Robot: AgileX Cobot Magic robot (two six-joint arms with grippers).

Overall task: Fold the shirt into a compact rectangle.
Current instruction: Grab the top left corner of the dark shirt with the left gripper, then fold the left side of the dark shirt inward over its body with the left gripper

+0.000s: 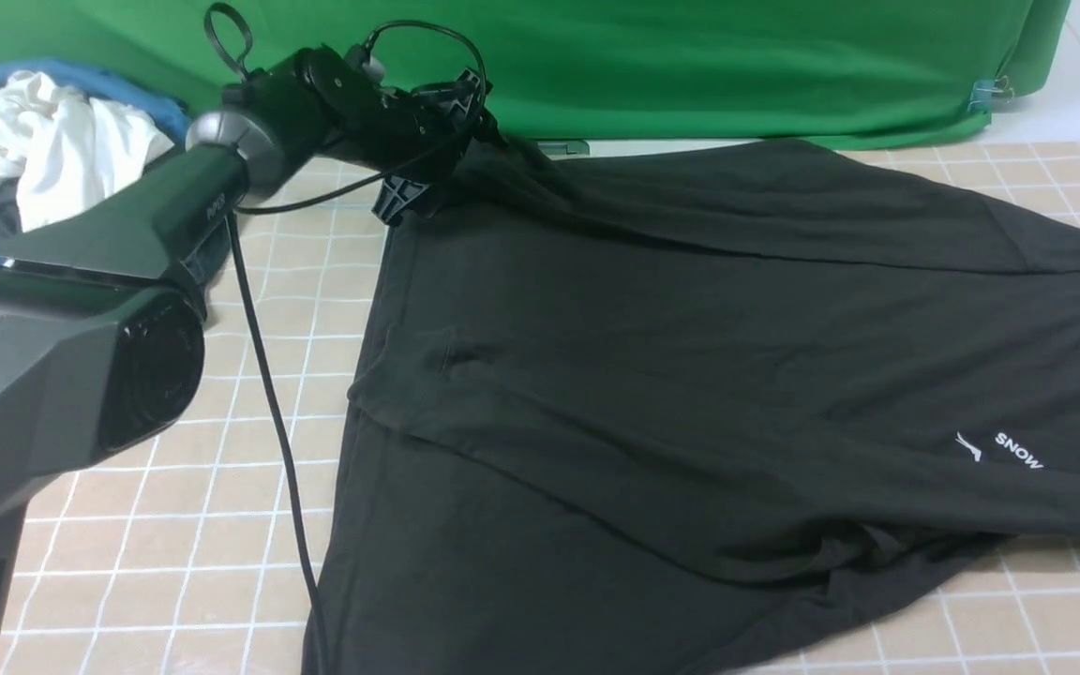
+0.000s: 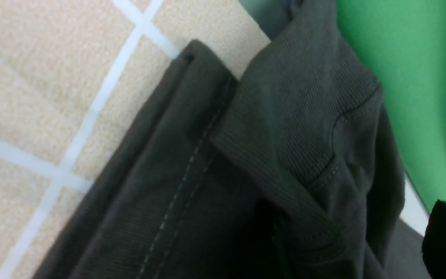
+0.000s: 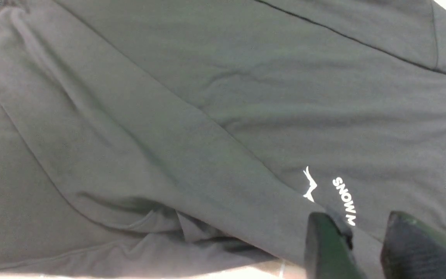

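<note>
Shirt (image 1: 652, 356) lies creased before us; our left jaws spread wide, unclamped, our right jaws part-open, empty.

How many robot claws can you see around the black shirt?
2. The left claw is open at the far left end of the shirt; the right claw is open near the white lettering. The right one is mostly outside the front view.
</note>
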